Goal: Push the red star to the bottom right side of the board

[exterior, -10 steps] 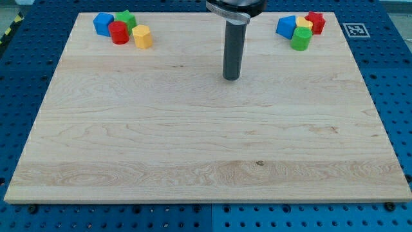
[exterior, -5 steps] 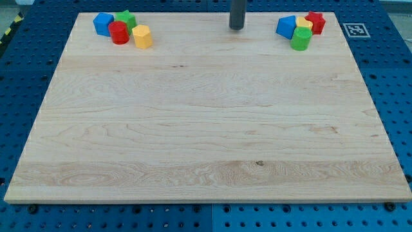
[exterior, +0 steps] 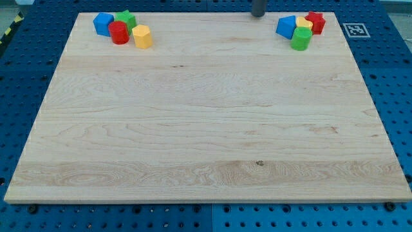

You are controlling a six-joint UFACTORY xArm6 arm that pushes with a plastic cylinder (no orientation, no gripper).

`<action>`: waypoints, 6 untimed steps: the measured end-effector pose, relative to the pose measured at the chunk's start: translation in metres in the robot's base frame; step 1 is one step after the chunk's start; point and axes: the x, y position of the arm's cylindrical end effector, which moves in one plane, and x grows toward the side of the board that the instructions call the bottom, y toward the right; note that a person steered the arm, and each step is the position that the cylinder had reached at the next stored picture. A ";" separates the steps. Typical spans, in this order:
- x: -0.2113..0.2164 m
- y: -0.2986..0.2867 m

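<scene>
The red star point(exterior: 315, 22) lies at the board's top right corner, in a cluster with a yellow block point(exterior: 304, 25), a blue block point(exterior: 286, 26) and a green cylinder point(exterior: 300, 39). My tip point(exterior: 258, 14) stands at the view's top edge, left of that cluster, a short gap from the blue block. Only the rod's lowest part shows.
A second cluster sits at the top left: a blue block point(exterior: 102, 23), a red cylinder point(exterior: 119, 32), a green star point(exterior: 125, 19) and a yellow hexagonal block point(exterior: 142, 37). The wooden board point(exterior: 206, 129) lies on a blue perforated table. A marker tag point(exterior: 355, 29) lies off the board's right edge.
My tip has moved from the board's upper middle up to the top edge and then rightward toward the top right cluster. No block has moved.
</scene>
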 end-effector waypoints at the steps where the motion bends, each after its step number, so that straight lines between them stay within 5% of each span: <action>1: -0.001 0.036; 6: 0.046 0.125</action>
